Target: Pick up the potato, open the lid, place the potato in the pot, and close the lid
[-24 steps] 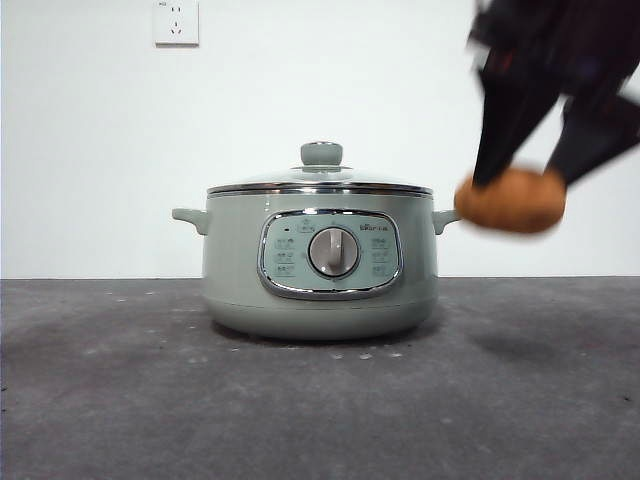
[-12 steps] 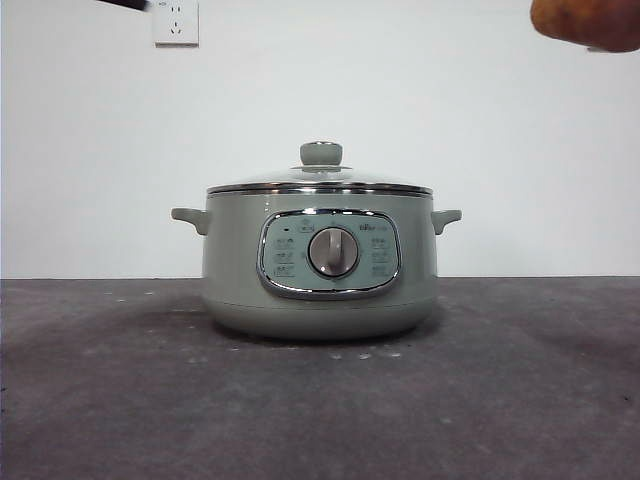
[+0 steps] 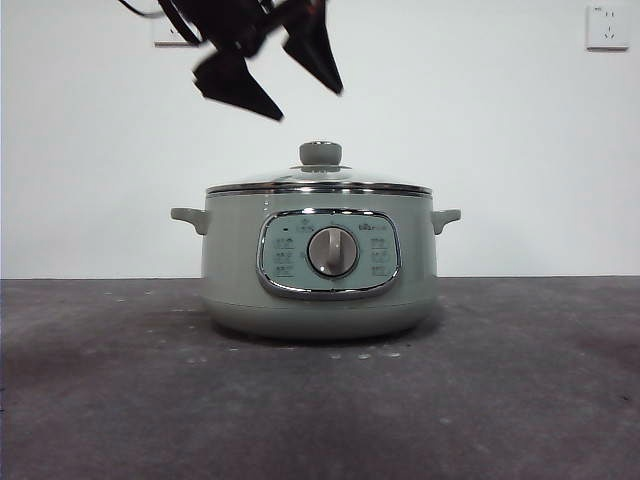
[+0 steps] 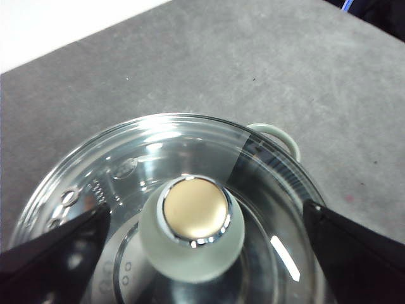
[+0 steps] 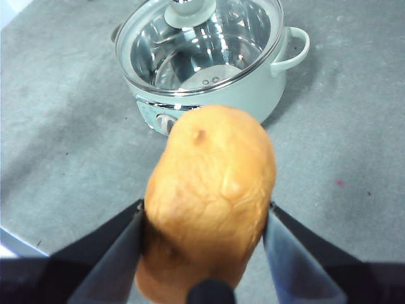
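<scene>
My left end effector (image 3: 300,85) hangs spread open above the lid (image 4: 183,209) on the pot (image 3: 320,262); my right end effector (image 5: 205,240) grips the potato (image 5: 209,202).

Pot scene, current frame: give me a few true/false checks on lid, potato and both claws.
1. The lid sits closed on the pot. True.
2. The right claw is empty. False: it is shut on the potato.
3. The left claw hangs open above the lid's knob. True.
4. The potato is inside the pot. False: it is held in the air, away from the pot.
5. The left claw grips the knob. False: its jaws stand apart, clear of it.
</scene>
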